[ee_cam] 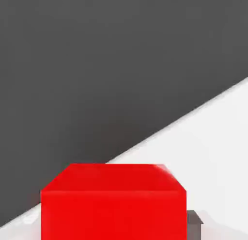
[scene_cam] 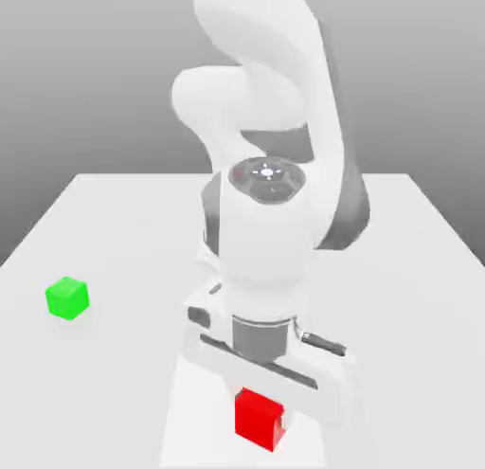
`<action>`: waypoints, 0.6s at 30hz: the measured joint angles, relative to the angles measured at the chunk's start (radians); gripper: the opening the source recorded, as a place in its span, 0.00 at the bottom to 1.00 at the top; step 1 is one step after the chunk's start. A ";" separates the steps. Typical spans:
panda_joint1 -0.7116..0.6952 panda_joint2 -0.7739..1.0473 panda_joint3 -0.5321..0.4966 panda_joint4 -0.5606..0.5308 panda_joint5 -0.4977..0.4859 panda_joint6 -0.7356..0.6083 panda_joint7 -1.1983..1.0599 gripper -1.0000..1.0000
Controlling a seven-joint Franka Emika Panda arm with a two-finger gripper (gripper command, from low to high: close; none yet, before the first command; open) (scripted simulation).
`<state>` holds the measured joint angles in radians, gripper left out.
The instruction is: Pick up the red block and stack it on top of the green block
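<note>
- One red block (scene_cam: 259,419), a plain bright cube, sits low on the white table (scene_cam: 114,391) at the near edge of the exterior view, directly under the arm's hand.
- Same red block (ee_cam: 114,207) in the hand view: broad front face and a strip of top face, with a grey fingertip (ee_cam: 194,223) touching its side.
- One gripper (scene_cam: 267,412), pointing down over the red block, fingers clenched on it; a pale finger edge shows against the cube's side toward the exterior view's right. Block appears to rest on the table surface; lift cannot be told.
- One green block (scene_cam: 67,297), equal in size to the red, stands alone on the table toward the exterior view's left, well apart from the red block and the gripper, nothing on top of it.
- One white Panda arm (scene_cam: 270,221), bent forward over the table's middle, wrist housing and hand body just above the red block.
- One white table, meeting a grey backdrop (scene_cam: 95,79); in the hand view the table's edge runs diagonally against dark ground (ee_cam: 97,64).
</note>
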<state>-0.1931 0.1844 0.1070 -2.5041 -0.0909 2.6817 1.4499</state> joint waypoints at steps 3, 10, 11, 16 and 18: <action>-0.082 -0.068 -0.091 -0.067 -0.006 -0.004 0.019 0.00; -0.480 -0.272 -0.278 -0.257 -0.032 -0.011 0.079 0.00; -0.508 -0.300 -0.305 -0.284 -0.032 -0.011 0.084 0.00; -0.593 -0.299 -0.396 -0.353 0.008 0.066 0.071 0.00; -0.584 -0.230 -0.396 -0.353 0.057 0.133 0.037 0.00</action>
<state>-0.7772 -0.0459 -0.2891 -2.8573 -0.0337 2.8145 1.4872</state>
